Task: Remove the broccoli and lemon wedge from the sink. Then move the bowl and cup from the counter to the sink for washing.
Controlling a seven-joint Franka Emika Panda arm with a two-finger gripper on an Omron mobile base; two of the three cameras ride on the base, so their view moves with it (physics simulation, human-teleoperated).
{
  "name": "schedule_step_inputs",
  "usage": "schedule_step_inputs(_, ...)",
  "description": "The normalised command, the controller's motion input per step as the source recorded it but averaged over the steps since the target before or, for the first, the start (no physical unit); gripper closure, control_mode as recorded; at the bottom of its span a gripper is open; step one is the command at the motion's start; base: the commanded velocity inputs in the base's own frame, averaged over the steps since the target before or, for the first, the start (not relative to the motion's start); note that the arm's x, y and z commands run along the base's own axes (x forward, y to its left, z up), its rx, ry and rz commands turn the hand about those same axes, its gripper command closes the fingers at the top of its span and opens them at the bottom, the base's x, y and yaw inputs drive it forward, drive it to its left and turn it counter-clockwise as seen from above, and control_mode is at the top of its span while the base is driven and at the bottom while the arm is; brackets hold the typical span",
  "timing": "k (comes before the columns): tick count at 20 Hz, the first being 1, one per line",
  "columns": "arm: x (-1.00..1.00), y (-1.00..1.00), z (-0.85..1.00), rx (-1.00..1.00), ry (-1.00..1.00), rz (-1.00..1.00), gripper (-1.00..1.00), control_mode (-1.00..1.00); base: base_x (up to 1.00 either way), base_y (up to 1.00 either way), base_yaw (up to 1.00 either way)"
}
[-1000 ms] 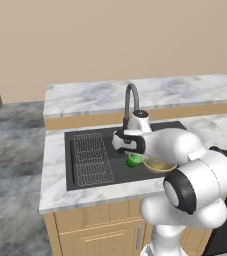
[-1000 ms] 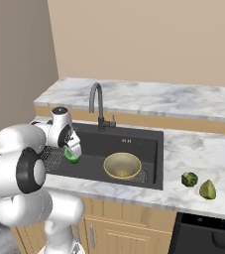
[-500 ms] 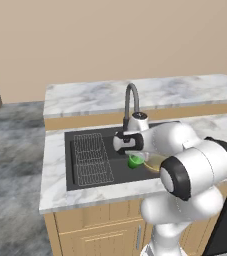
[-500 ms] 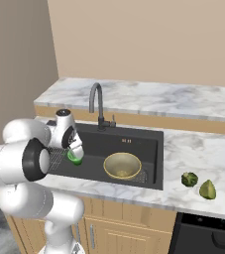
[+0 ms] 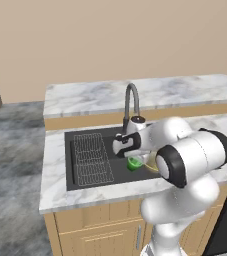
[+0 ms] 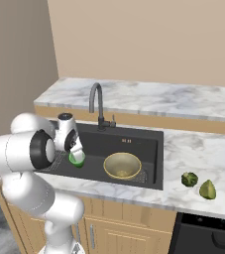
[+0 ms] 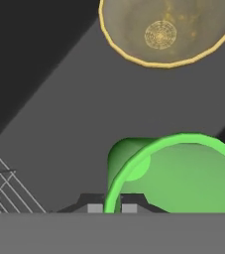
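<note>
While pinched by hand (image 7: 112, 208), cup (image 7: 183, 173) hangs over sink (image 6: 139, 141)

Plain beige wall (image 5: 135, 35) behind, no windows. Grey mottled floor (image 5: 10, 165) at far side. Second white marble ledge (image 6: 183, 101) runs along wall beyond tap. Light wooden cabinets (image 6: 134, 233) below, metal bar handles (image 5: 138, 237). Dark appliance front (image 6: 208, 235) beside cabinets. Even, soft light.

Nothing readable anywhere here, honestly: no labels, brand names, numbers or signs on anything in any of the views.
</note>
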Motion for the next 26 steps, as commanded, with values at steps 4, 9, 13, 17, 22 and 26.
schedule_step_inputs(4,0.15,-0.02,-0.2,0.03,0.02,-0.07,1.0,-1.0,0.0,0.0,0.0)
schedule_step_inputs(9,0.17,-0.01,-0.21,0.03,0.02,-0.07,1.0,-1.0,0.0,0.0,0.0)
schedule_step_inputs(13,0.17,0.0,-0.22,0.01,0.01,-0.08,1.0,-1.0,0.0,0.0,0.0)
schedule_step_inputs(17,0.18,0.01,-0.24,0.01,0.02,-0.08,1.0,-1.0,0.0,0.0,0.0)
schedule_step_inputs(22,0.21,0.0,-0.25,0.0,0.06,-0.08,1.0,-1.0,0.0,0.0,0.0)
schedule_step_inputs(26,0.22,0.04,-0.25,0.0,0.08,-0.07,1.0,-1.0,0.0,0.0,0.0)
